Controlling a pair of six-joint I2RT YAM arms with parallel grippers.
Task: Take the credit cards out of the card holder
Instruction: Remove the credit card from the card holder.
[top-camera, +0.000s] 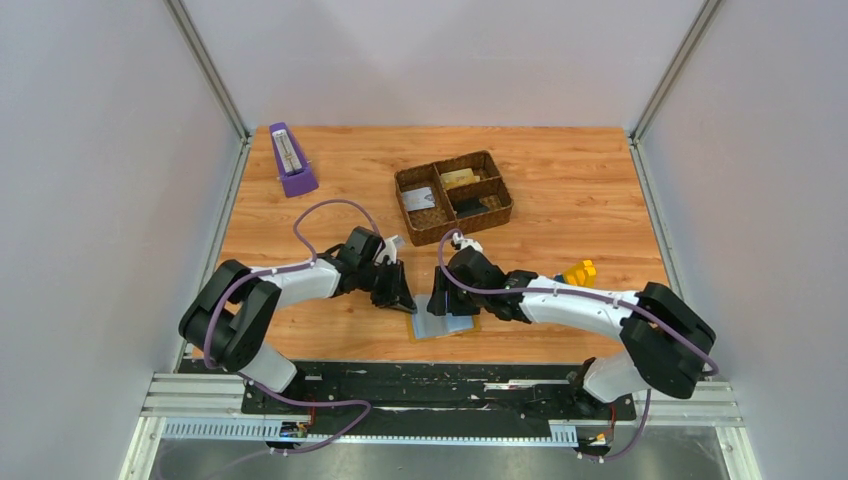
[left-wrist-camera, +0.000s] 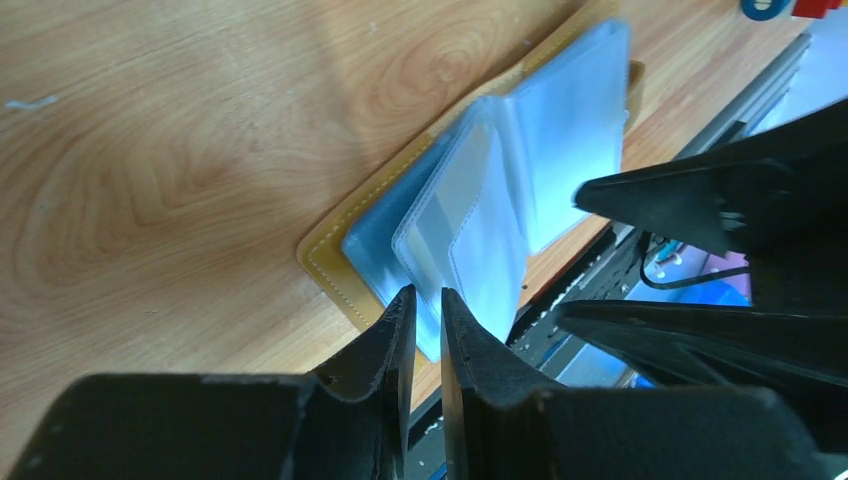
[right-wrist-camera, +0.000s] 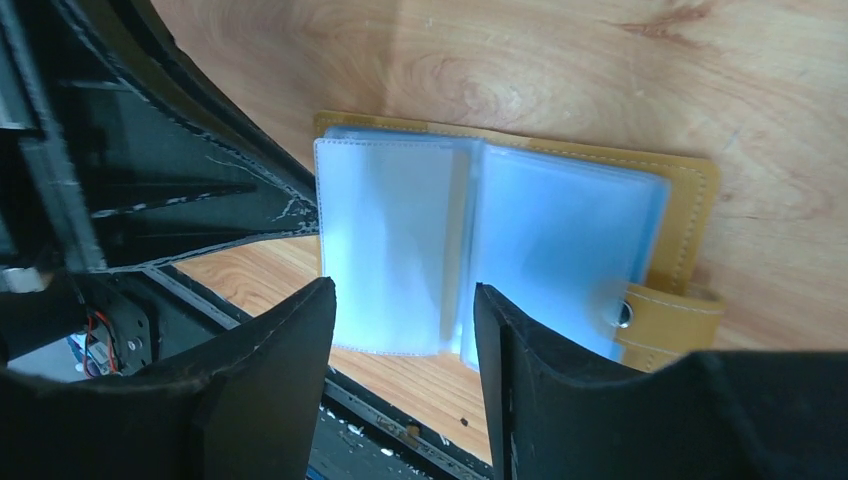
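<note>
Two grippers — left (left-wrist-camera: 425, 302) pinches card holder (right-wrist-camera: 560, 225); right (right-wrist-camera: 404, 292) gapes.

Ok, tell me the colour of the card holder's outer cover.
Mustard yellow with pale stitching; the card holder shows best in the right wrist view.

Card holder (top-camera: 447, 326) mostly beneath left claw (top-camera: 400, 296) and right claw (top-camera: 441, 303); woven tray (top-camera: 467, 228) contents too small.

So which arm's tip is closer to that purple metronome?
Left. The left end effector sits right of the metronome, toward the robot; the right end effector lies further right.
</note>
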